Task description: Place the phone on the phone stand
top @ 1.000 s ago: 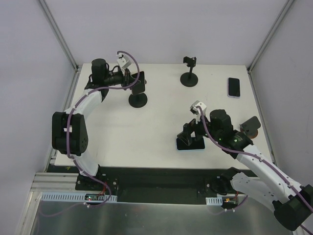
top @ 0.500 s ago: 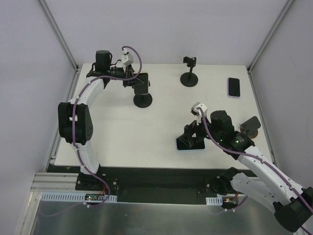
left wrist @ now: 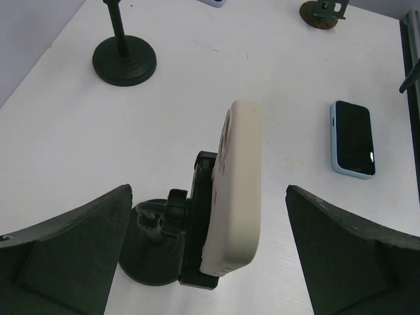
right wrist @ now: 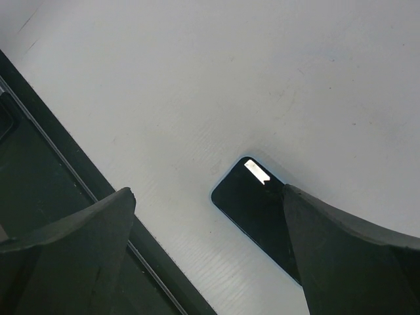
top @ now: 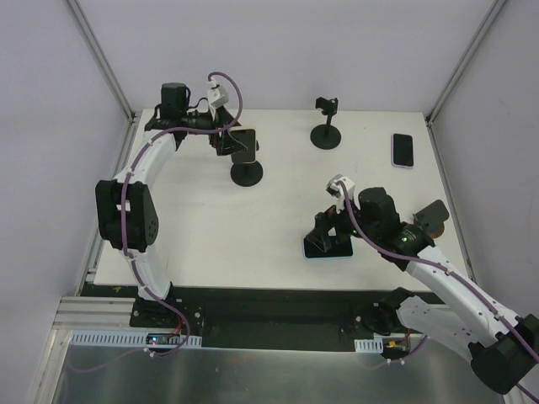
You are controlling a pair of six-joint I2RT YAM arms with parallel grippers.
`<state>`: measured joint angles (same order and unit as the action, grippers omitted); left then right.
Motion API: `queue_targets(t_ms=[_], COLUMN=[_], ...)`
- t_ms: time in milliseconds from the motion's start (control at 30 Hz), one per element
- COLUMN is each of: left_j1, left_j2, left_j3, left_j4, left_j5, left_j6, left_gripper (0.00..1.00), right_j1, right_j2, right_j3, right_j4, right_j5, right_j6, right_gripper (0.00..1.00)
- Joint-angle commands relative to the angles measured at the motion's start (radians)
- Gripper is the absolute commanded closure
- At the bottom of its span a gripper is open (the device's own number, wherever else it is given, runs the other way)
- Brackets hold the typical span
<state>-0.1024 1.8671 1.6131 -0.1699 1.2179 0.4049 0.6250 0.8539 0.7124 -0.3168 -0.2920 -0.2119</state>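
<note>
Near the front edge of the table (top: 253,227): right gripper (right wrist: 207,197), fingers (right wrist: 72,243) splayed wide, clasping nothing. Poised low over a blue-cased phone (right wrist: 252,207) lying flat, dark screen up, one bright glint on the glass. Slips out of sight beneath one finger; contact there impossible to judge. Markings on its case not readable from this angle.

Farther back, on the left: left gripper (left wrist: 209,190), fingers (left wrist: 65,243) released and spread to either side of a cream-cased phone (left wrist: 237,197), clear gaps on both sides, touching neither it nor anything else. Clamped upright in the black phone stand (left wrist: 147,256), edge-on to the wrist camera, camera cut-outs faintly visible on the back, lettering too small to make out.

At the far edge: a second stand (top: 326,126), upright; well to its right, a third phone (top: 403,150) lying flat near the corner.
</note>
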Motion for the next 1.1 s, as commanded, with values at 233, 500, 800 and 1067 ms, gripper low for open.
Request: queue_targets(t_ms=[233, 500, 800, 1067], left_j1=[-0.022, -0.258, -0.437, -0.526], left_j2=[-0.452, -0.723, -0.852, -0.908], left_j3=[-0.335, -0.547, -0.682, -0.717], left_j4=[0.635, 0.457, 0.324, 0.284], left_j5=[-0.608, -0.930, -0.709, -0.689], left_j6=[-0.705, -0.690, -0.361, -0.278], left_gripper=[0.02, 0.04, 0.04, 0.04], right_j1=[-0.120, -0.364, -0.496, -0.510], right_j2=[0.222, 0.444, 0.838, 1.180], right_j3=[0.191, 0.306, 0.649, 1.030], right_j4=[0.107, 0.269, 0.530, 0.458], right_j5=[0.286, 0.220, 0.044, -0.168], right_j6=[0.340, 0.735, 0.623, 0.353], right_gripper=[0.04, 0.04, 0.04, 0.05])
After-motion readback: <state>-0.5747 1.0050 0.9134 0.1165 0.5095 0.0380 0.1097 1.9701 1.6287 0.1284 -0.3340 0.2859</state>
